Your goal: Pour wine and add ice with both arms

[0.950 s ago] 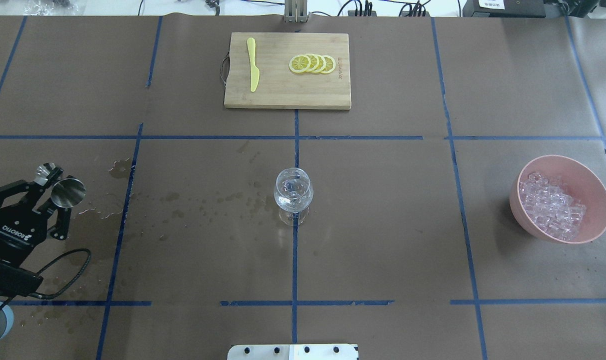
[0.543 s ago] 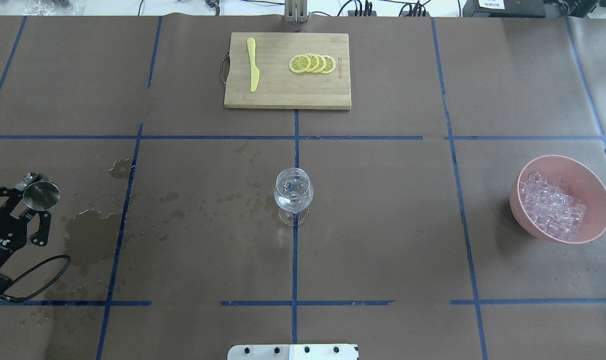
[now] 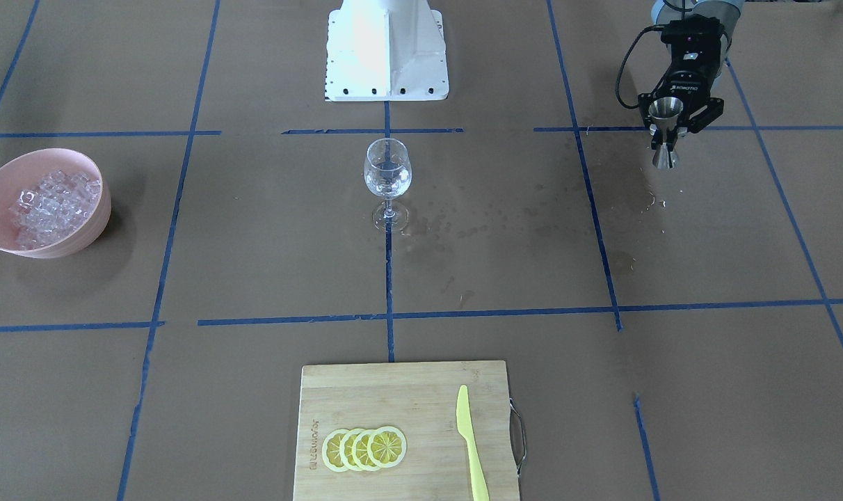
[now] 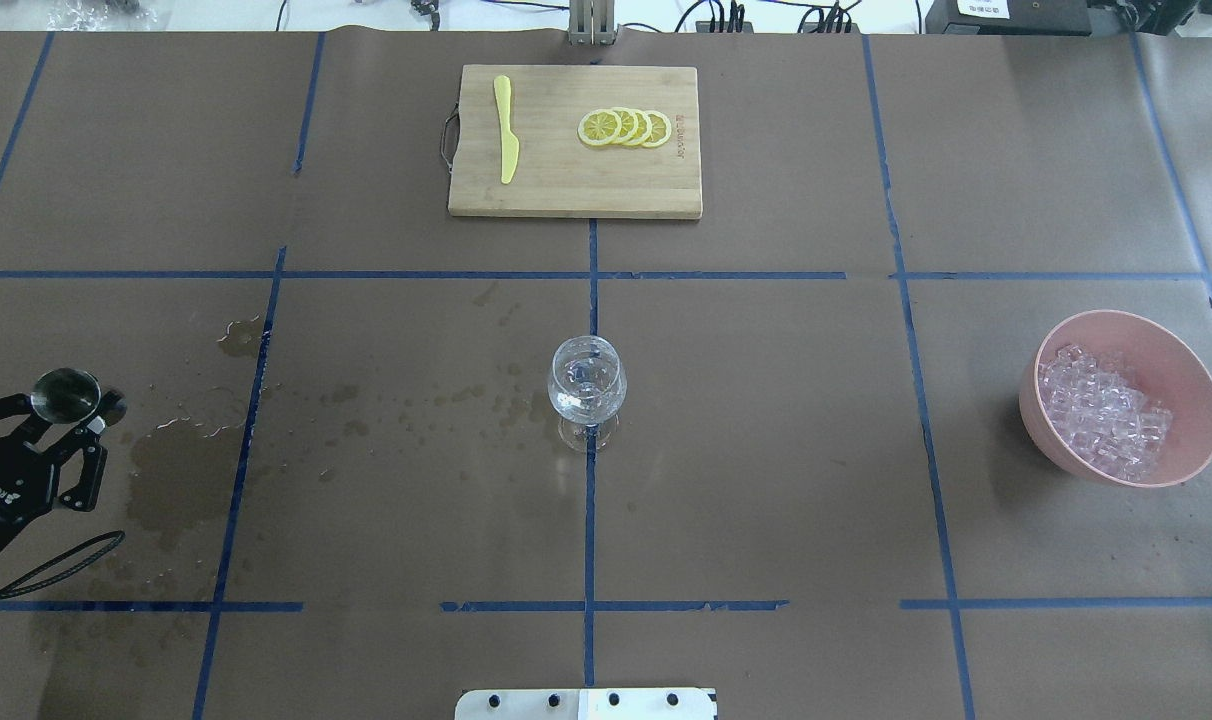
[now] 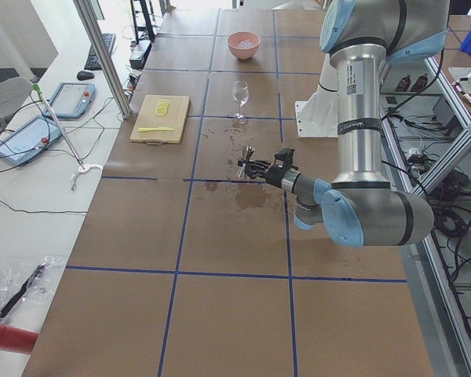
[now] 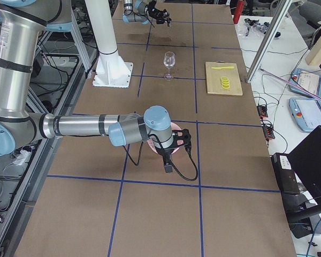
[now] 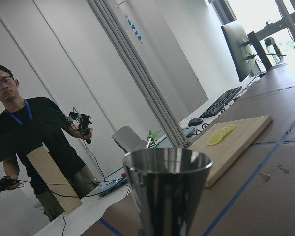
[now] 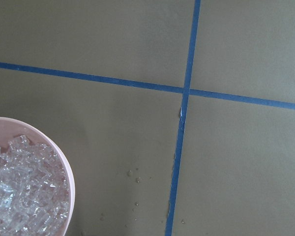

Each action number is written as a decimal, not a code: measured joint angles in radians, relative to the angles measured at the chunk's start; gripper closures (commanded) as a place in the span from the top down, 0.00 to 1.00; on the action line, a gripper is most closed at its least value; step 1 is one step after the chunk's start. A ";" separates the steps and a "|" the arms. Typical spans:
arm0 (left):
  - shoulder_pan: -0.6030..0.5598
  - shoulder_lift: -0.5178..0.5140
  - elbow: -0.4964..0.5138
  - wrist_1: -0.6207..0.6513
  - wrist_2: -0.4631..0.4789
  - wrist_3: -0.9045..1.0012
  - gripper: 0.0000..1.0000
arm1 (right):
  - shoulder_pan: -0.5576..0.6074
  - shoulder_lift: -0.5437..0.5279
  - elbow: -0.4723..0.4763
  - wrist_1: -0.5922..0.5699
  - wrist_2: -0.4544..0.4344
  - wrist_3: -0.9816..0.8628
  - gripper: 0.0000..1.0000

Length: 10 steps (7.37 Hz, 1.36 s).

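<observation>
My left gripper (image 4: 66,420) is shut on a steel jigger (image 4: 64,392) at the table's left edge, and the jigger (image 3: 665,132) is tilted in it, low over the table. The left wrist view shows the jigger (image 7: 164,187) close up. A wine glass (image 4: 587,388) stands at the table's middle with a little clear wine (image 4: 586,402) in it. At the right, the ice (image 4: 1106,410) is heaped in a pink bowl (image 4: 1181,350). My right gripper (image 6: 174,142) shows only in the exterior right view, by the bowl; it is open.
A wooden cutting board (image 4: 574,190) at the far side carries lemon slices (image 4: 626,127) and a yellow knife (image 4: 506,130). Wet patches (image 4: 181,460) darken the paper between jigger and glass. The white base block (image 3: 387,49) stands at the robot's side. A person (image 7: 34,147) shows beyond the table.
My left gripper has drawn back to the left with the jigger. The jigger has turned but is still tilted. Glass, bowl and board have not moved.
</observation>
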 measured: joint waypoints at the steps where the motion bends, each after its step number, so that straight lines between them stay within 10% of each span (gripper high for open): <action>1: 0.000 0.000 0.022 0.002 -0.006 -0.063 0.00 | 0.003 -0.002 0.002 0.002 0.000 0.000 1.00; 10: 0.010 -0.043 0.108 0.116 -0.037 -0.652 0.00 | 0.016 -0.033 0.006 0.030 0.000 -0.006 1.00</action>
